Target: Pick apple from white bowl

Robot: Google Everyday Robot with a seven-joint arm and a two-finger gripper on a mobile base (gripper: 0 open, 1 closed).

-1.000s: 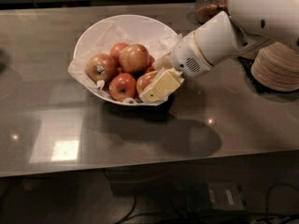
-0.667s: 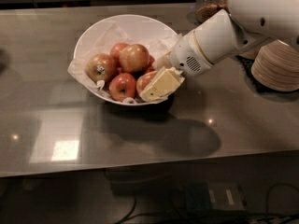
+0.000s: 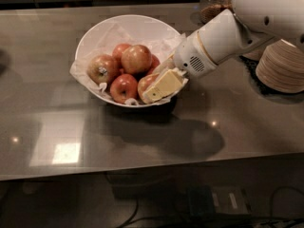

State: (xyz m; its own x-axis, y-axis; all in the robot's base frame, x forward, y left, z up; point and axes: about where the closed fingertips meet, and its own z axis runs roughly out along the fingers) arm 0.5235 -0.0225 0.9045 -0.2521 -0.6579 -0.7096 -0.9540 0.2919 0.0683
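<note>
Cream-padded at its tip, the parallel-jaw gripper (image 3: 159, 87) is seen low in the front right of the wide glossy white bowl lined with crinkled paper (image 3: 128, 23), laid against the round red-orange apple with a yellowish blush (image 3: 145, 82) — whether it is spread or pinching the fruit cannot be told. That apple is lodged at the bowl's near rim, touching a smaller deep-red apple (image 3: 123, 87) toward the bowl's middle, with a larger blushed apple (image 3: 137, 58) just behind. For a sound pick, a grip across the widest part is called for, then a straight upward lift, so that neighbours and paper are not dragged along — otherwise the bowl could be tipped. No brand, label or writing can be read anywhere.
</note>
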